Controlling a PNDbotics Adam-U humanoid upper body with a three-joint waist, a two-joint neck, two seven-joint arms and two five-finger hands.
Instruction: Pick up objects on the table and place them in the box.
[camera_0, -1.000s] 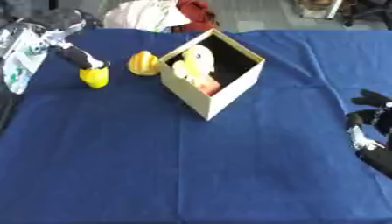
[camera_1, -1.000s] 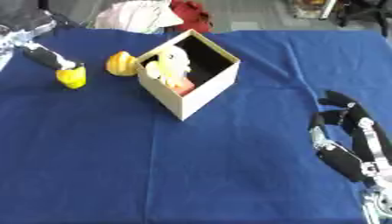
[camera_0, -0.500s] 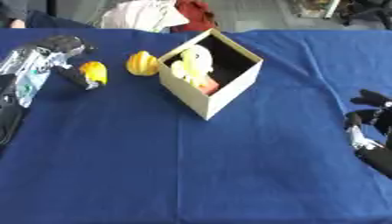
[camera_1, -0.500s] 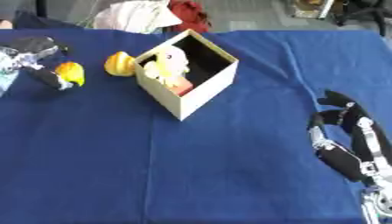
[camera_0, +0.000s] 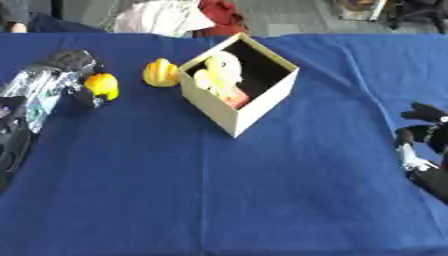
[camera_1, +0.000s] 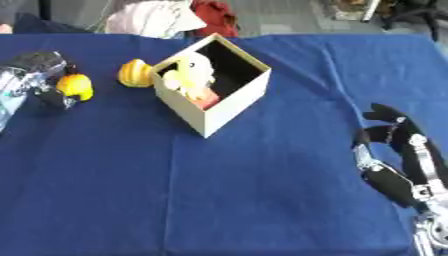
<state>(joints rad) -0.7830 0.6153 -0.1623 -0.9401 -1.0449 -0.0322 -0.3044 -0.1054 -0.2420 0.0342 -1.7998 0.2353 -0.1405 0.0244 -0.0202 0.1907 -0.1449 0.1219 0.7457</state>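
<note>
With the yellow toy (camera_0: 102, 85) pinched in the left robot hand (camera_0: 72, 80), carry it right, above the box (camera_0: 238, 85) rim, before releasing.

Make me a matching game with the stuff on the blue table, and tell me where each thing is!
Things:
1. small yellow object
2. yellow-orange object
3. pale yellow toy
4. right hand

Places:
A. inside the box
B. at the table's right edge, holding nothing
C. on the cloth, just left of the box
D. in the left hand

Pairs: 1-D, 2-C, 3-A, 4-B
</note>
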